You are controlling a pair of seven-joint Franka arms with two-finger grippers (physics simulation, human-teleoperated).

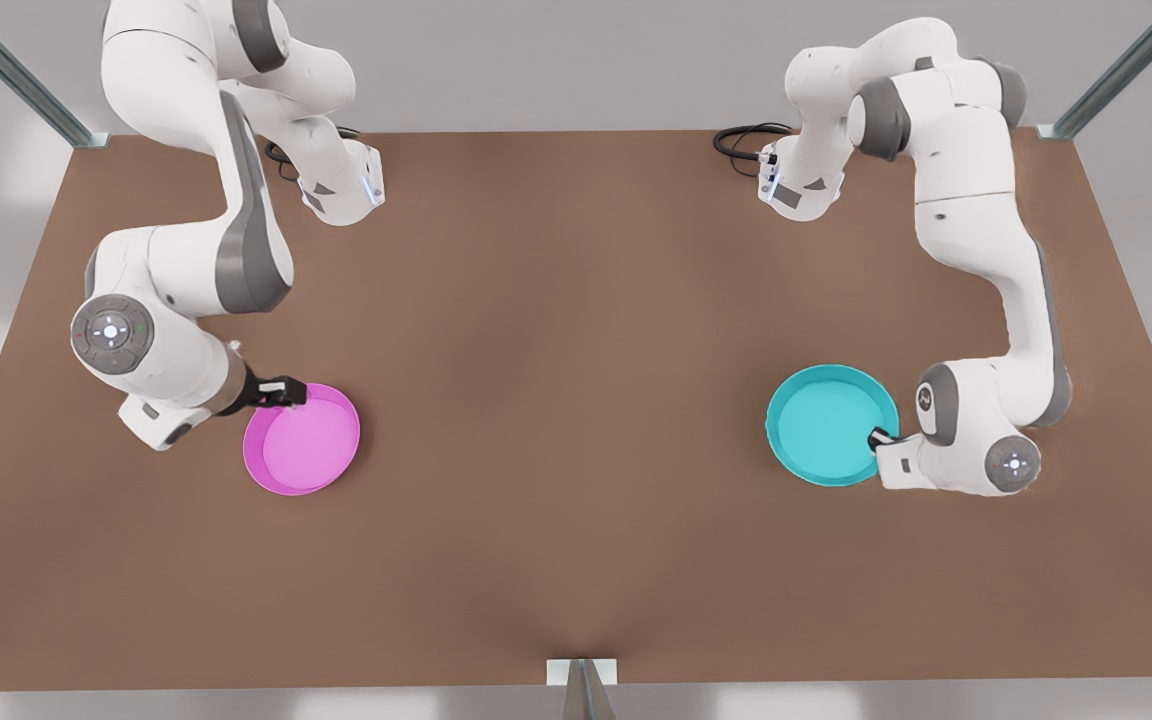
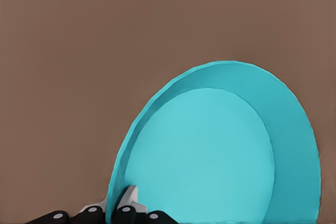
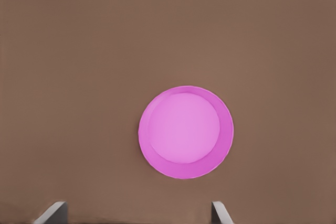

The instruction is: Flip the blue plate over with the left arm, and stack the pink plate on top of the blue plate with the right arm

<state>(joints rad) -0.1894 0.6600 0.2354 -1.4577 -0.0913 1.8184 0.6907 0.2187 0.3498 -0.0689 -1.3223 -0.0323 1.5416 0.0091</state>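
On the bench (image 1: 576, 300), we see the blue plate (image 1: 826, 420) at 3 o'clock and the pink plate (image 1: 306, 445) at 9 o'clock, well apart. Both look light, stiff and slick, so the raised rim is the place to grip. The left tool (image 2: 118, 211) is clamped on the blue rim at 4 o'clock. The right tool (image 1: 281, 392), fingers apart, sits by the pink rim at 11 o'clock.

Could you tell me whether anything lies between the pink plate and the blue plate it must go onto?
Nothing visible does: the table between the pink plate and the blue plate is bare. The left gripper grips the blue plate's rim; the right gripper is open by the pink plate.
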